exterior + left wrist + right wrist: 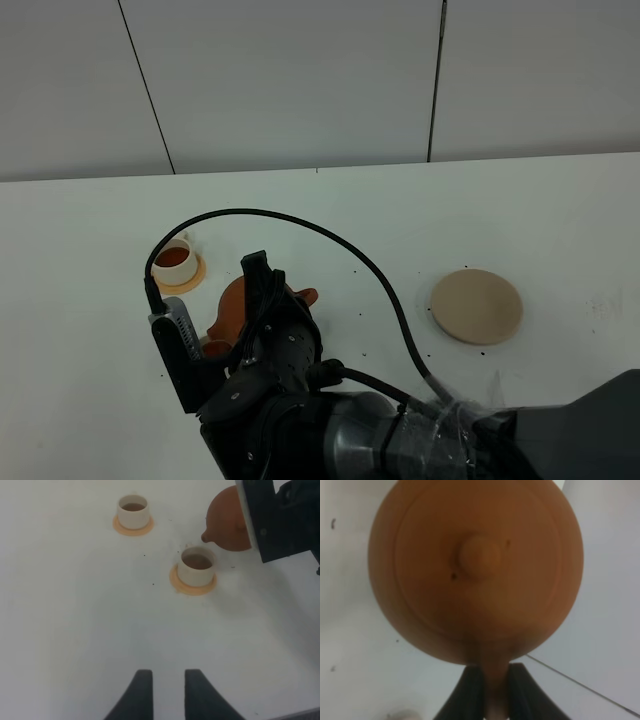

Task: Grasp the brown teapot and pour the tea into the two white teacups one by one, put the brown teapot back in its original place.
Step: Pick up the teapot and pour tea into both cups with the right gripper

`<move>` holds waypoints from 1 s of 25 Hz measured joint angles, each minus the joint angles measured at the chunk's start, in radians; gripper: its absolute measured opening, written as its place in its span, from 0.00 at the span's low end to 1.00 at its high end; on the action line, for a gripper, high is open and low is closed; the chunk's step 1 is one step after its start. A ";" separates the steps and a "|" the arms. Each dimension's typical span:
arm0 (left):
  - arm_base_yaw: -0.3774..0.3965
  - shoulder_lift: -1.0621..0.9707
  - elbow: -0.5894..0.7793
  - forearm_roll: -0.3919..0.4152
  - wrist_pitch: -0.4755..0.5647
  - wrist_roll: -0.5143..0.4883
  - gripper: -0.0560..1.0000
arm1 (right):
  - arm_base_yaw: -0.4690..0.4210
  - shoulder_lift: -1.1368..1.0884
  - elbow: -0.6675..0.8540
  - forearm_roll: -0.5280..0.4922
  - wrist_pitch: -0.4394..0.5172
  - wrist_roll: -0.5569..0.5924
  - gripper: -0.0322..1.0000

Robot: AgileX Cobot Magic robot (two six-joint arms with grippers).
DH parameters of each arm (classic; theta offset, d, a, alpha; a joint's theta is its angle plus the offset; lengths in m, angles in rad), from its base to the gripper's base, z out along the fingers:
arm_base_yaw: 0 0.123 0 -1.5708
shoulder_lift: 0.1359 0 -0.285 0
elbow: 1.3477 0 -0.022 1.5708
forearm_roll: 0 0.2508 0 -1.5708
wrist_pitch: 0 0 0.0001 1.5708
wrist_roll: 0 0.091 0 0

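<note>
Teapot [475, 570] hangs by its handle in the closed right gripper [490, 690], spout just above the near cup [197, 566]. Far cup [133, 511] stands apart. Coaster [477, 305] lies bare, well right. Left gripper [165, 690] hovers parted, empty, over open table [75, 620].

Even, bright overhead light with soft shadows (no glare), the close-up brown teapot [475, 570] blurred.

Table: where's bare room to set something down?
Free: the table left of the far teacup, the strip between the teapot and the beige coaster, and right of it. Crowded: around both cups, under the right arm.
</note>
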 joint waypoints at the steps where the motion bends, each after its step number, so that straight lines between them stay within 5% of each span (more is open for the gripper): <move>1: 0.000 0.000 0.000 0.000 0.000 0.000 0.27 | 0.000 0.000 0.000 0.002 0.000 0.001 0.12; 12: 0.000 0.000 0.000 0.000 0.000 0.000 0.27 | -0.002 -0.009 -0.049 0.108 -0.003 -0.014 0.12; 25: 0.000 0.000 0.000 0.000 0.000 0.000 0.27 | -0.124 -0.101 -0.066 0.445 -0.044 -0.149 0.12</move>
